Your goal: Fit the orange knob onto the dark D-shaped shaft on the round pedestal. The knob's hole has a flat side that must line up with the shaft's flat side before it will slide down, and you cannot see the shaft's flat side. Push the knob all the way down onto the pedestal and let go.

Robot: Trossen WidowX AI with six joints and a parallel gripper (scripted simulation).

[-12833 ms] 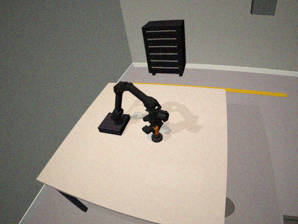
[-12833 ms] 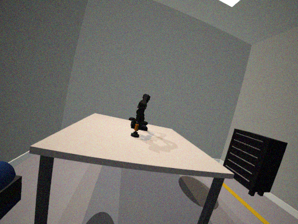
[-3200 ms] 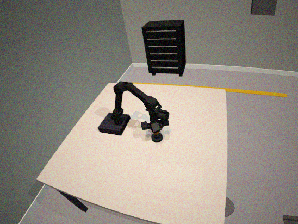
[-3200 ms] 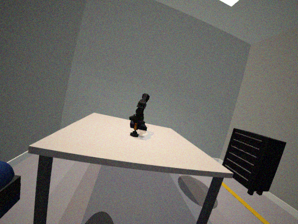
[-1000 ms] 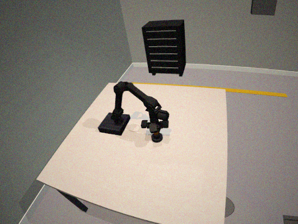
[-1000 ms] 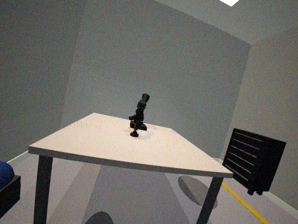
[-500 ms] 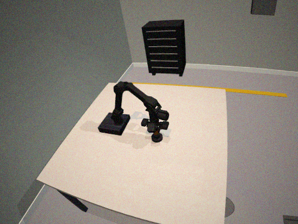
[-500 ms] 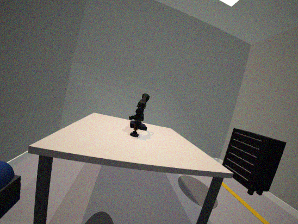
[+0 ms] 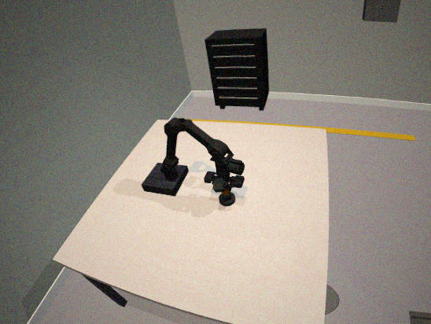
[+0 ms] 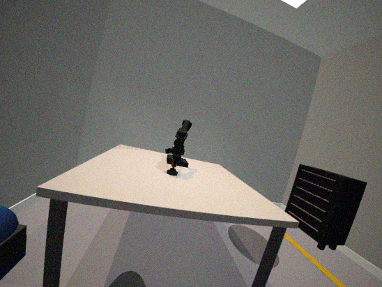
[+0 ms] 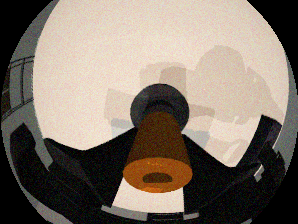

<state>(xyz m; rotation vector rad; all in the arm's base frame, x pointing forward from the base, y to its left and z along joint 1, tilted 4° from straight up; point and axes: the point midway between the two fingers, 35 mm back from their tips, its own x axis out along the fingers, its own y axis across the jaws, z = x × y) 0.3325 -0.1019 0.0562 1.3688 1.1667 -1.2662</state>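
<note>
The orange knob [image 9: 226, 193] [image 10: 172, 163] [image 11: 157, 145] is upright between the fingers of my gripper [image 9: 226, 189] [image 10: 173, 161] [image 11: 158, 135], which is shut on it. Its top face with a D-shaped opening shows in the wrist view. The round dark pedestal [image 9: 227, 201] [image 10: 172, 172] [image 11: 142, 104] stands on the table directly below the knob. A short dark part, seemingly the shaft [image 11: 159, 105], shows between the knob's lower end and the pedestal disc. Whether the shaft's tip is inside the knob is hidden, and its flat side cannot be seen.
The arm's square black base [image 9: 165, 179] sits on the pale table [image 9: 189, 252] [image 10: 115, 184], left of the pedestal in the top view. Shadows of the arm fall around the pedestal. A black drawer cabinet [image 9: 240, 72] [image 10: 324, 205] stands beyond the table.
</note>
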